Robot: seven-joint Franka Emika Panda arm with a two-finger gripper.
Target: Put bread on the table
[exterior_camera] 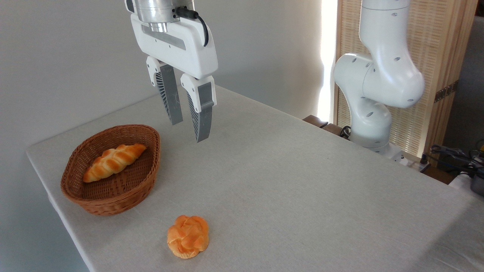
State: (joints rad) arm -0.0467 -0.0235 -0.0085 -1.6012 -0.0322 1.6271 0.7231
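Nearest the camera, the knotted bun (188, 236) is seen resting directly on the cloth-covered tabletop (287, 181), close to the front edge, its glossy golden-orange folds turned upward. Nothing is touching it. Further back and to the left, a brown oval wicker basket (147, 172) is found sitting on the cloth near the left edge, well apart from the bun. Inside the basket a longer braided loaf (113, 161) is laid at a slant, one end raised against the far wall. Above and just to the right of the basket, the tool (188, 130) is held in the air, clear of the tabletop, pointing downward. Its two grey ribbed fingers (169, 96) are seen parted by a wide gap, and nothing is gripped between them. At the far right, beyond the tabletop's back edge, the white jointed body of the arm (382, 79) is seen rising in front of a slatted wooden screen (438, 56), with cables (450, 153) gathered at the right edge.
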